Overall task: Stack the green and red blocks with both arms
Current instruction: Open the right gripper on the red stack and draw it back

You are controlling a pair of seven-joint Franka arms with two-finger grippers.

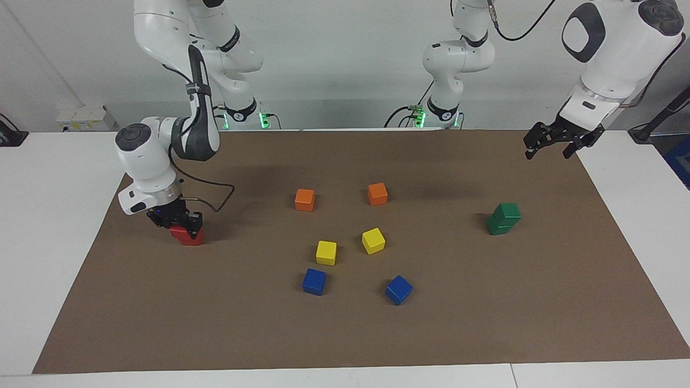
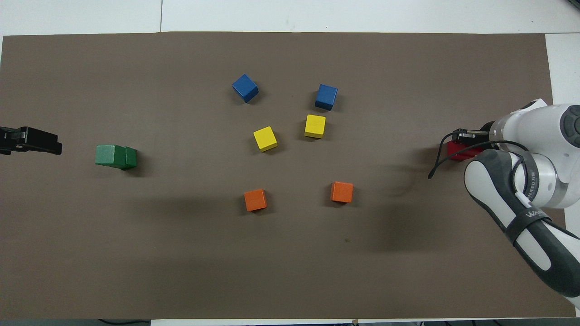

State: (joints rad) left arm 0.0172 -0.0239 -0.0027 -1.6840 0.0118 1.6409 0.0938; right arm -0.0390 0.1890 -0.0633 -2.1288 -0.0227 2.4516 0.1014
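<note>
A: Looking at the right end effector [image 1: 180,225], I see it low over the red blocks [image 1: 187,235] at the right arm's end of the surface. Why does it sit there?

B: I judge it is at the placing step. One red cube seems to lie on the other, but the end effector covers the top, so I cannot tell how well they align. Its fingers sit at the sides of the upper cube; whether they press it or are already loose, I cannot tell.

A: And the left end effector [image 1: 557,143]?

B: It hangs in the air with its fingers spread apart and nothing between them, above the edge of the brown mat [image 1: 345,334] at the left arm's end. The left arm waits. The green blocks [image 1: 503,219] are well apart from it, already one on the other, the upper cube a little turned against the lower.

A: So the green part looks finished?

B: I think so, yes.

A: What about room for moving?

B: The red stack is near the mat's edge, with bare mat all around it, so a straight lift should be free. The orange cubes [image 1: 304,199], yellow cubes [image 1: 326,252] and blue cubes [image 1: 314,281] stay in the middle, well apart from both stacks. Only the black cable [image 1: 215,194] loops just beside the right end effector.
</note>
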